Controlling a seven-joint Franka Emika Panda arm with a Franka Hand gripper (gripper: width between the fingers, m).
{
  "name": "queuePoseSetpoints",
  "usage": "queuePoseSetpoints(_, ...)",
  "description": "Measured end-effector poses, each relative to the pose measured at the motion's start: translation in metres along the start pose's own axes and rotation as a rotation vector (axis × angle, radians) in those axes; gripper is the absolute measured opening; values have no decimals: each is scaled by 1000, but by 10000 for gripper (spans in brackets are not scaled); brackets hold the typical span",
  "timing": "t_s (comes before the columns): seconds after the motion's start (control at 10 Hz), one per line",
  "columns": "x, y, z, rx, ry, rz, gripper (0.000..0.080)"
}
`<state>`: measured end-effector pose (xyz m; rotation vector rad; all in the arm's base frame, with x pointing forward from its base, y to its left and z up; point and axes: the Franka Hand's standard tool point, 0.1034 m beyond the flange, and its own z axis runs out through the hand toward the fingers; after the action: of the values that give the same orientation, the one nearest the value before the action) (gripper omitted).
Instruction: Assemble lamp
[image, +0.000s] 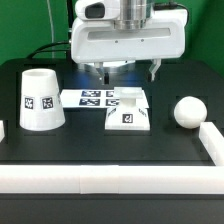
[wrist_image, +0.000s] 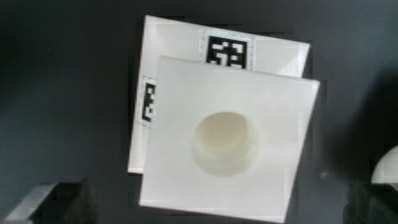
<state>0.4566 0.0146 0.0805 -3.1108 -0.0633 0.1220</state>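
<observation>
— Item one?
— Lamp base (image: 128, 110): you'll find it mid-surface (image: 100, 145), socket up, below the tool (image: 127, 72), which is spread open and empty.
— Others?
— Shade (image: 40, 100), the exterior view's left; bulb (image: 188, 110), right.

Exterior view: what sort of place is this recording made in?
Likely a robotics lab test bench: a black table fenced by white rails, tagged parts like the shade, and a marker board.
</observation>
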Motion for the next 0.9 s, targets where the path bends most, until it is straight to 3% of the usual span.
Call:
queuePoseSetpoints(0.2, -1, 2, 4, 7, -5, 111, 699)
queuePoseSetpoints(0.9, -3, 2, 34, 11, -9, 88, 699)
